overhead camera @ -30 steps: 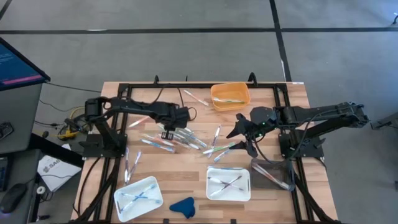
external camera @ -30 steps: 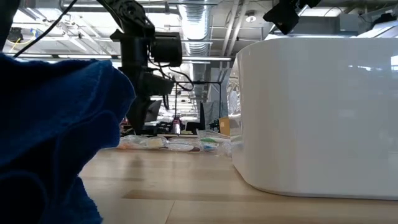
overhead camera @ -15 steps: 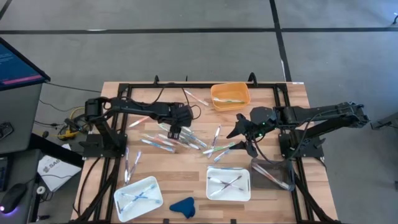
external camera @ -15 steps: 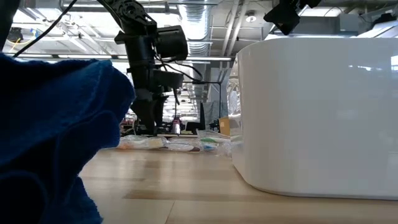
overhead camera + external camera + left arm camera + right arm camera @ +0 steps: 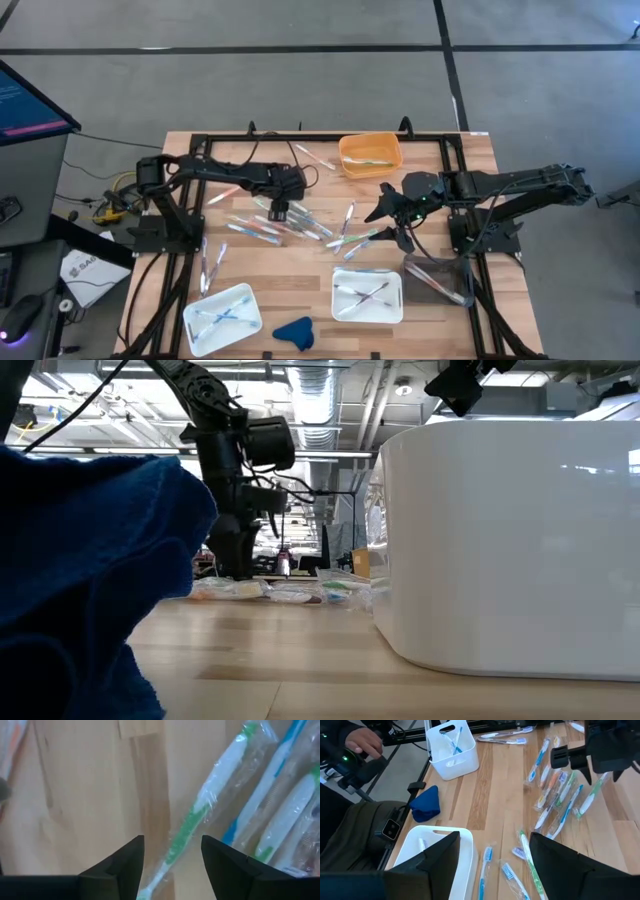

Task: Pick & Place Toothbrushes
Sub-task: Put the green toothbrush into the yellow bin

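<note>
Many wrapped toothbrushes [image 5: 292, 224] lie loose on the wooden table's middle. My left gripper [image 5: 279, 212] points steeply down over the left part of this pile, open. In the left wrist view my left gripper [image 5: 172, 870] has one finger on either side of the lower end of a green-and-white toothbrush [image 5: 200, 815]; whether they touch it I cannot tell. More toothbrushes [image 5: 280, 805] lie beside that one. My right gripper [image 5: 392, 218] hangs open above the table at the pile's right side, holding nothing.
An orange bin [image 5: 370, 155] stands at the far edge. Two white bins [image 5: 222, 318] [image 5: 367, 295] holding toothbrushes stand near the front, a clear bin [image 5: 440, 280] to their right, a blue cloth [image 5: 295, 332] between them. A person's hand [image 5: 362, 740] shows beyond the table.
My left gripper has opened. It has tipped and swung a little toward the table's right edge, sinking onto the toothbrush pile. My right arm has kept still.
</note>
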